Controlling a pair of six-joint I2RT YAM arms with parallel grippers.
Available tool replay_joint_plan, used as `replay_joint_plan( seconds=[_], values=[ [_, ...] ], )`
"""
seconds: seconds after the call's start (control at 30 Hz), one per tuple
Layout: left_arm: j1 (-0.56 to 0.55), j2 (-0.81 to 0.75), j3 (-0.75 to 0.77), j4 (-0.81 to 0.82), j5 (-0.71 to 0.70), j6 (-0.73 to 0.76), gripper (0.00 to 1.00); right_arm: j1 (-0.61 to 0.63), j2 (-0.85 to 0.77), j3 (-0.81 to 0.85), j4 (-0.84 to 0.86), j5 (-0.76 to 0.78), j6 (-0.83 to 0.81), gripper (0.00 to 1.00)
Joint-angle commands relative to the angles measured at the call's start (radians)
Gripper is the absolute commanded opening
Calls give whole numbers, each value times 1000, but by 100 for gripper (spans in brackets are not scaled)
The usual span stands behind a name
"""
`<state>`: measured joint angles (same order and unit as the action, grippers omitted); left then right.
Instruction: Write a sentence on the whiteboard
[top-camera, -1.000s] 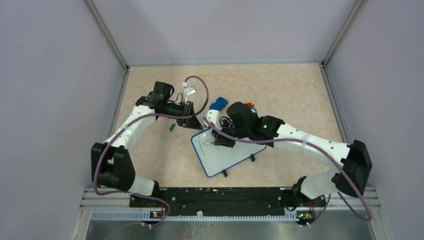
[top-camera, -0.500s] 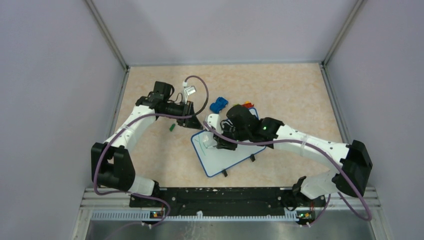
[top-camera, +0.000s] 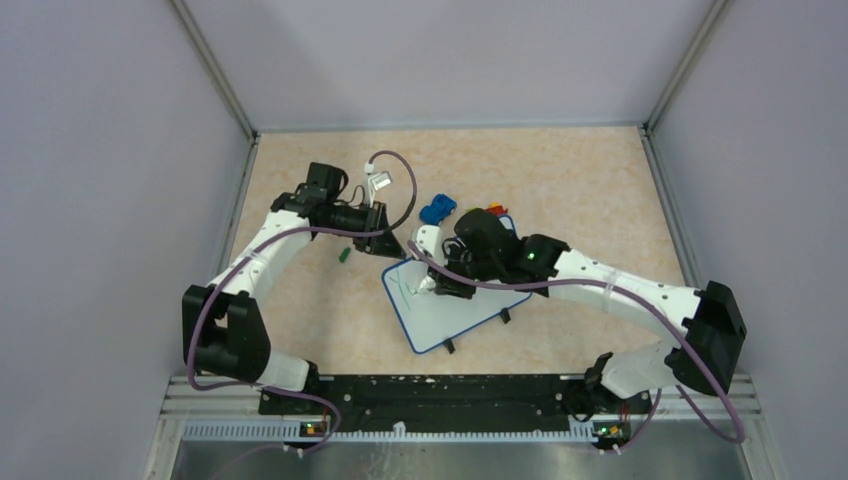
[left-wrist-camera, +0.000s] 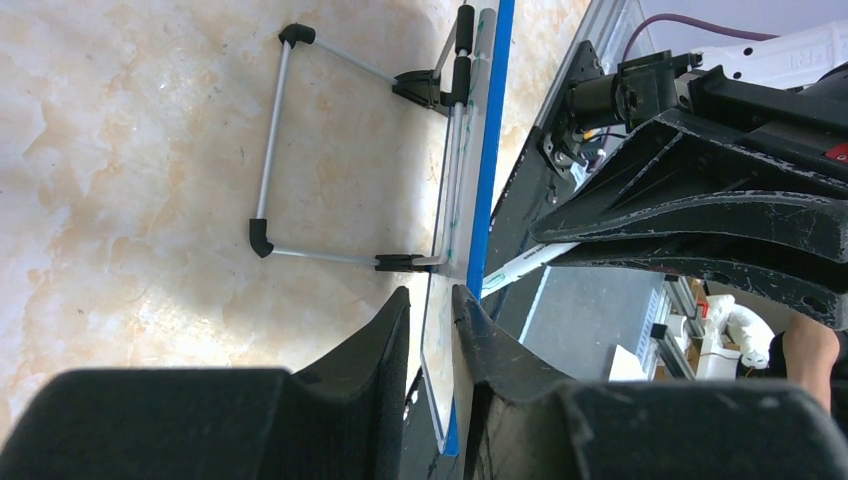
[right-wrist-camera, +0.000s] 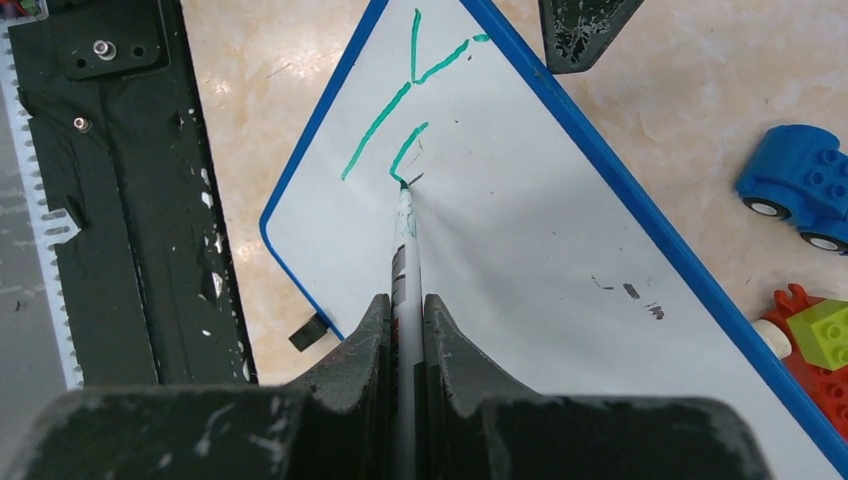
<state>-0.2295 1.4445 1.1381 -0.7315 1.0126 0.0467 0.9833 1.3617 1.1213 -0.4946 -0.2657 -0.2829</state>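
Note:
The whiteboard (top-camera: 462, 318), white with a blue rim, lies tilted on the table in front of the arms. My left gripper (top-camera: 393, 249) is shut on its far left corner; in the left wrist view the board's edge (left-wrist-camera: 489, 150) runs between my fingers (left-wrist-camera: 395, 330). My right gripper (top-camera: 436, 284) is shut on a white marker (right-wrist-camera: 406, 250), whose green tip touches the board (right-wrist-camera: 540, 260). The sentence (right-wrist-camera: 405, 100) is a green "Y" and a short curved stroke at the tip.
A blue toy car (top-camera: 437, 209) and red and green bricks (top-camera: 494, 211) lie just beyond the board; both show in the right wrist view (right-wrist-camera: 795, 185) (right-wrist-camera: 815, 345). A small green cap (top-camera: 343, 254) lies left of the board. The black base rail (top-camera: 430, 395) runs along the near edge.
My right gripper has moved the marker a little to the right over the board, and more green stroke shows there. The left arm has not moved.

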Motion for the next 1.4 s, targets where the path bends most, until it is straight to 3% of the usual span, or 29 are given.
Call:
replay_joint_plan(
  seconds=[0.0,1.37],
  values=[
    [0,-6,0,27,28,-5,27,-21,-19,57,36,99,8,0],
    [0,-16,-21,34,24,-2,27,29,51,106,63,80,24,0]
  ],
)
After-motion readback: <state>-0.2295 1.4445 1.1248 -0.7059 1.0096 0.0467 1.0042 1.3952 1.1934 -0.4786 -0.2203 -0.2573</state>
